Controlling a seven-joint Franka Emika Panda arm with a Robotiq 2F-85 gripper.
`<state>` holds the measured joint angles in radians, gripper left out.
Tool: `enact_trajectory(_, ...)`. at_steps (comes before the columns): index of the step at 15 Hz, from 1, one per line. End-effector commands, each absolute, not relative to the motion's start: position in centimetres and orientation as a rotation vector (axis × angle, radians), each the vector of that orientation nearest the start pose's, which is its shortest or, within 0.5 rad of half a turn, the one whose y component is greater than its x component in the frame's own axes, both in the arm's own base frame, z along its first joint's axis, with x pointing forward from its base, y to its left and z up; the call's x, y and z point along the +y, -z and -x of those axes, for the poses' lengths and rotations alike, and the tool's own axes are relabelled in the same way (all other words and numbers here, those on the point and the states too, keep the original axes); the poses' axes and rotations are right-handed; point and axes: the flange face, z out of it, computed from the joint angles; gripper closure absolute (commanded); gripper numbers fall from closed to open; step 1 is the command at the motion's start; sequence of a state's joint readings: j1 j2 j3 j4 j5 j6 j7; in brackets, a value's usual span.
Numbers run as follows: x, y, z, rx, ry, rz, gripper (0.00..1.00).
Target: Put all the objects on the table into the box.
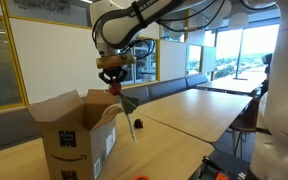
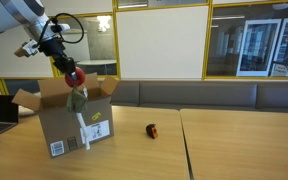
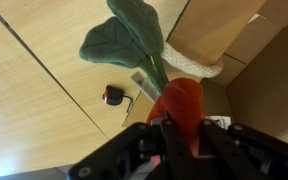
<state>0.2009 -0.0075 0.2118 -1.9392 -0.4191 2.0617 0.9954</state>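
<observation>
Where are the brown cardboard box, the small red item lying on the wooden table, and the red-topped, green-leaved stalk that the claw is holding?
Brown cardboard box [image 2: 59, 125]: exterior view, on its front wall.
Small red item [image 2: 151, 131]: exterior view, on its middle.
Red-topped, green-leaved stalk [image 3: 181, 100]: wrist view, on its red top.

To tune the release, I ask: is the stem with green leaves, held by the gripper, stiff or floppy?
Probably floppy: the green leaves droop. Likely light too, since a pinch on the red tip alone carries it.
</observation>
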Motion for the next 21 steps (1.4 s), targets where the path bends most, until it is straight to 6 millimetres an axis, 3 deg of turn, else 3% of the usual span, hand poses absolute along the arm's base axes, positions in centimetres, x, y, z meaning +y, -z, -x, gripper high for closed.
enact_trajectory(1,22.7,-51.7,-54.2,0.681,0.633,3.233,0.88)
enact_trajectory(6,24.3,-49.9,-56.6,0.593,0.574,3.233,0.88)
enact_trajectory(14,25.5,-43.5,-62.7,0.466,0.411,3.226,0.88)
enact_trajectory(21,26.1,-41.0,-66.4,0.396,0.304,3.186,0.88)
